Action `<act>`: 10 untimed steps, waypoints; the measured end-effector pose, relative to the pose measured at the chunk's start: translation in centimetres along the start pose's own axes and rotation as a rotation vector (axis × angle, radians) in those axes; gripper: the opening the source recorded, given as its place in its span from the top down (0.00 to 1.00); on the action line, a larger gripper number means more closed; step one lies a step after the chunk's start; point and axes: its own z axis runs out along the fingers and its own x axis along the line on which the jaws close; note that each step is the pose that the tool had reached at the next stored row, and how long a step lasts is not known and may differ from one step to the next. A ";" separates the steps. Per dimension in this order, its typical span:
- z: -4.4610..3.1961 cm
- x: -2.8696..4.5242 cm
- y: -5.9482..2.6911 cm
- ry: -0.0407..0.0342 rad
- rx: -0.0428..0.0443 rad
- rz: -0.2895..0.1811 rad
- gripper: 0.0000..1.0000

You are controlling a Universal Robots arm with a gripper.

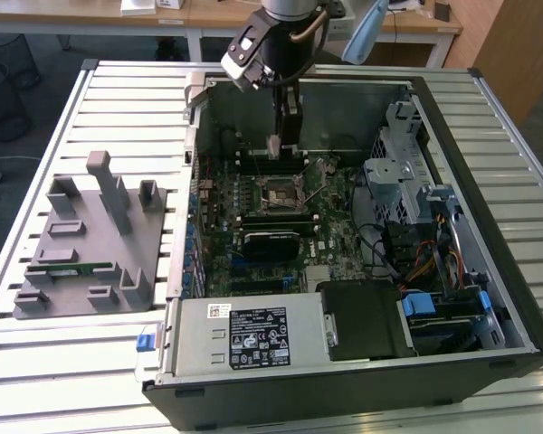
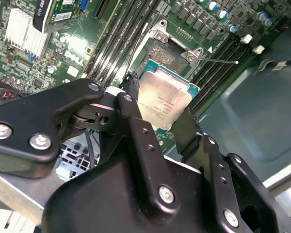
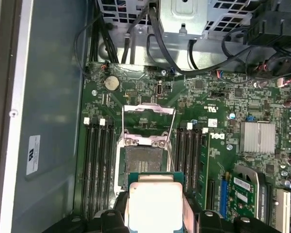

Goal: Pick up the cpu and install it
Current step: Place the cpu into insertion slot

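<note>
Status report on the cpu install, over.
Gripper shut on cpu. Cpu held near the open socket, not yet seated. Nothing seen between them.

You see fine print, too small to read, on the power supply label (image 1: 258,336), the case-wall sticker (image 3: 33,154) and atop the cpu (image 2: 164,103).

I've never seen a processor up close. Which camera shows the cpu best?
The second wrist view: the cpu shows nearly its whole silvery top, clamped by the gripper. The first wrist view shows it cut off at the picture's edge; the exterior view shows a small pale speck under the arm.
</note>
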 end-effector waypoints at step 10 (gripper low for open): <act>1.82 0.05 0.23 0.0000 0.0007 0.000 0.47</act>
